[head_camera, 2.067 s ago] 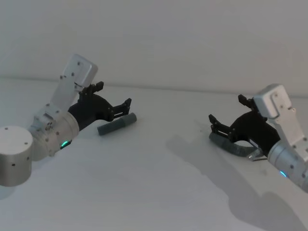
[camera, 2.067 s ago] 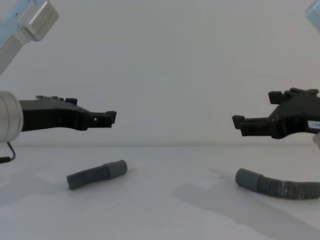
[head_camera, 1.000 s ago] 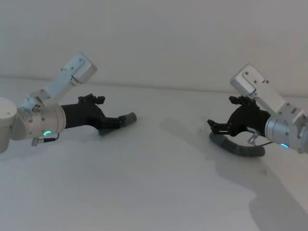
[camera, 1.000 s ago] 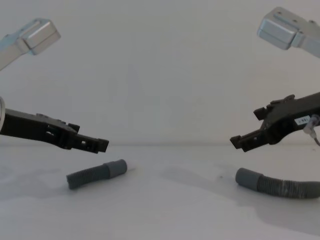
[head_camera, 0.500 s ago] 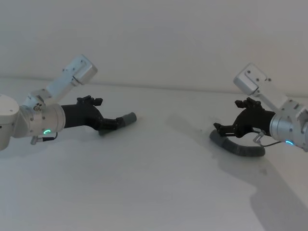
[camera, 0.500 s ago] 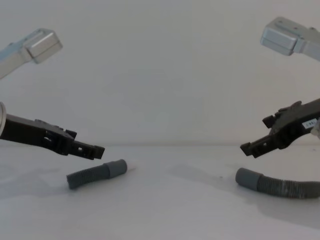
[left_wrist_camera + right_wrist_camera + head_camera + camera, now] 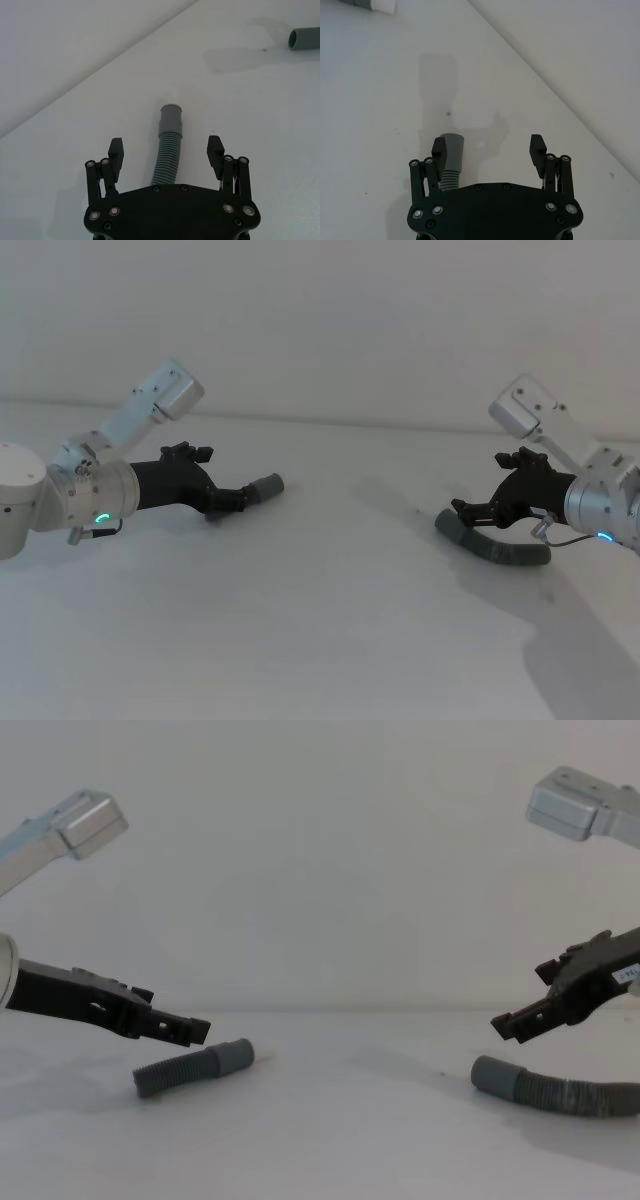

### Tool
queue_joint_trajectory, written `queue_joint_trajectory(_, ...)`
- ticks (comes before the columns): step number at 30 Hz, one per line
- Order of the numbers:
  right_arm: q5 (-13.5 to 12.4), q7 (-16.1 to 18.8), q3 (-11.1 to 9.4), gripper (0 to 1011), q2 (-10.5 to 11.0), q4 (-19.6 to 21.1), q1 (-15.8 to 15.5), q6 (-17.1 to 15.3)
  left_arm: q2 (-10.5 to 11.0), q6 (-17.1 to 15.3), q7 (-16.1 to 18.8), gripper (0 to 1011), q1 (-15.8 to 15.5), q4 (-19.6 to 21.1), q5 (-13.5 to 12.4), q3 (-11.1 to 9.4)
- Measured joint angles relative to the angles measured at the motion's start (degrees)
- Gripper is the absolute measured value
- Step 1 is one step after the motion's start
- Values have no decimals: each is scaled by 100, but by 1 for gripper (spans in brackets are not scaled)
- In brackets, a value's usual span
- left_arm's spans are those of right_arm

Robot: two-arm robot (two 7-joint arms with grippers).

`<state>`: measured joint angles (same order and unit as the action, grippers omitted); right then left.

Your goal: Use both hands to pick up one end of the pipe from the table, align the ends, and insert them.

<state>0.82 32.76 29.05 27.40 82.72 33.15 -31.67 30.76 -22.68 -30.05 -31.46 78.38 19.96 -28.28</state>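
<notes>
- Two on the table (image 7: 320,630) — short piece (image 7: 190,1068), long piece (image 7: 560,1095).
- Left gripper (image 7: 166,146) spread, just above table, astride short piece.
- Right gripper (image 7: 488,146) spread — long piece's cuff (image 7: 453,150) by one finger.

The table (image 7: 320,640) is a plain white surface, smooth and matt, without any shine. At the lower left of the chest view, the short pipe (image 7: 180,1072) looks like dark grey plastic, finely ribbed and dull. Its end cuff (image 7: 236,1055) is smooth and plain. At the lower right, the long pipe (image 7: 575,1097) has the same ribbed skin, and its own cuff (image 7: 497,1077) is smooth too. The left gripper (image 7: 166,150) and the right gripper (image 7: 489,148) are matt black with small bright screw heads; I cannot tell whether they are plastic or metal. The left arm (image 7: 150,405) and the right arm (image 7: 530,410) are silver-grey metal with a soft satin finish.
</notes>
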Motion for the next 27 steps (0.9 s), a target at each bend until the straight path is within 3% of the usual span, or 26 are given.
queue_joint_trajectory(10,-21,31,-45,1001,-10,-118,-62,75,-8,80,-39,1001,33,-43,-8,-1)
queue_joint_trajectory(27,-416,413,-153,1002,25,-311,-125,-29,9,232,-460,1001,-279,-482,-68,-233)
